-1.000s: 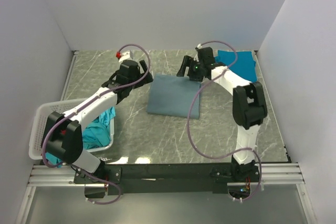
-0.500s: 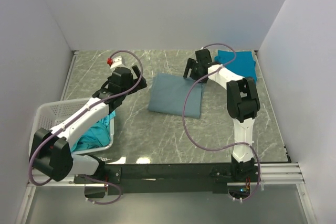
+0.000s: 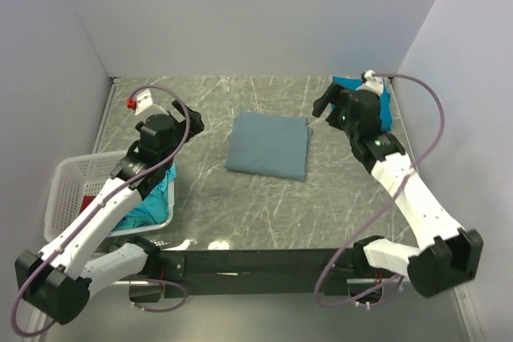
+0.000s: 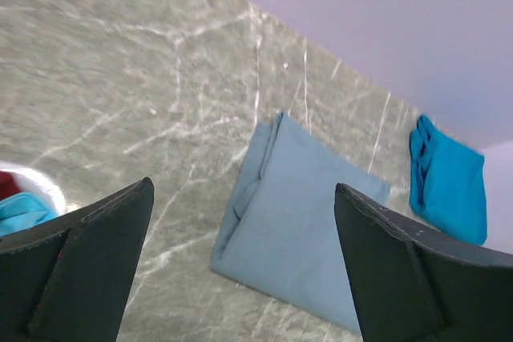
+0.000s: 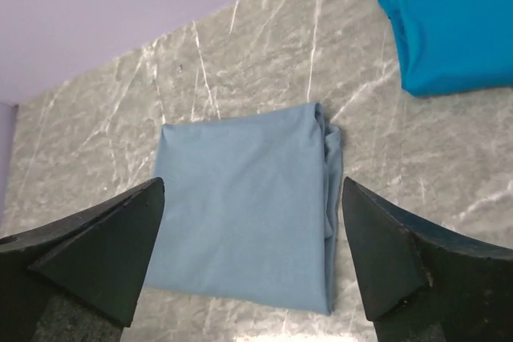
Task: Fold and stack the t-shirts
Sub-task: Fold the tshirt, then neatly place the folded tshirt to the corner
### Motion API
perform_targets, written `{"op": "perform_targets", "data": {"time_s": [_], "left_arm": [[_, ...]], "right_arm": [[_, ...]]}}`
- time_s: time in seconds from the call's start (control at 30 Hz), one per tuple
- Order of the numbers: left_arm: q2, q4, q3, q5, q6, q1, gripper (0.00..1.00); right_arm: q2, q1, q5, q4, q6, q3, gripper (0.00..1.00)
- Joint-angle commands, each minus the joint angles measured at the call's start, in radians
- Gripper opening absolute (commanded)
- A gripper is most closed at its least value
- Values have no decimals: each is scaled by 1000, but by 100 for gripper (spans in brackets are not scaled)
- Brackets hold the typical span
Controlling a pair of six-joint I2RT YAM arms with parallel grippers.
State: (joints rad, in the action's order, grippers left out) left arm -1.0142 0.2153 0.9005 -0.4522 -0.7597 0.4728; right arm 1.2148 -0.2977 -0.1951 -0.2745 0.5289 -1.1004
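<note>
A large grey-blue t-shirt [image 3: 268, 146] lies folded in a neat rectangle in the middle of the table; it also shows in the left wrist view [image 4: 304, 230] and the right wrist view [image 5: 240, 214]. A teal-blue t-shirt [image 3: 383, 100] lies folded at the back right, partly hidden by my right arm, and shows in both wrist views [image 4: 449, 190] [image 5: 453, 22]. My left gripper [image 3: 178, 123] is open and empty, above the table left of the grey-blue shirt [image 4: 244, 190]. My right gripper [image 3: 329, 106] is open and empty, right of that shirt [image 5: 253, 186].
A white lattice basket [image 3: 64, 190] stands at the near left under my left arm, with a turquoise shirt [image 3: 148, 202] and a bit of red cloth [image 4: 6, 186] in it. Walls close the table at the back and sides.
Both grippers have drawn away from the grey-blue shirt: the left one leftward toward the basket, the right one rightward toward the teal-blue shirt. The folded shirt has stayed put.
</note>
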Motion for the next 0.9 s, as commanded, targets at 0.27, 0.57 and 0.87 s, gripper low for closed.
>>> {"op": "perform_targets", "data": {"time_s": [0.27, 0.57, 0.87], "left_arm": [[262, -4, -150, -152, -81, 6, 100], [214, 226, -89, -333, -278, 6, 99], [187, 252, -31, -295, -276, 6, 99]], "right_arm": [[58, 28, 146, 97, -1, 199, 100], [406, 22, 216, 107, -10, 70, 95], [598, 3, 214, 86, -15, -13, 94]]}}
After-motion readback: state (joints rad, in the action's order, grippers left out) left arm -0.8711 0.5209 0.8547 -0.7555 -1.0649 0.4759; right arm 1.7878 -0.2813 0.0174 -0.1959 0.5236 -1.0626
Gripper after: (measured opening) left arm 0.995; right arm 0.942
